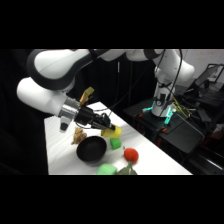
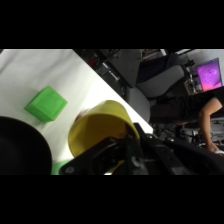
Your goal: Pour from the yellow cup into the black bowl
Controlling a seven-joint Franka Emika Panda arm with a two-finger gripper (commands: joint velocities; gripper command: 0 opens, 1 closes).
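The yellow cup (image 1: 114, 132) hangs tipped on its side well above the table, right of the black bowl (image 1: 91, 149). My gripper (image 1: 106, 129) is shut on it, reaching in from the left. In the wrist view the yellow cup (image 2: 102, 127) shows its open mouth, with my gripper (image 2: 114, 151) clamped around its lower side. The black bowl (image 2: 20, 147) fills the lower left corner there, its rim close beside the cup. I cannot see anything inside the cup or the bowl.
A green cube (image 1: 115, 144) (image 2: 46, 104) lies beside the bowl, a red ball (image 1: 131, 155) farther right and a light green object (image 1: 106, 169) at the front edge. A brownish item (image 1: 78, 135) sits behind the bowl. A person (image 2: 210, 120) sits beyond the table edge.
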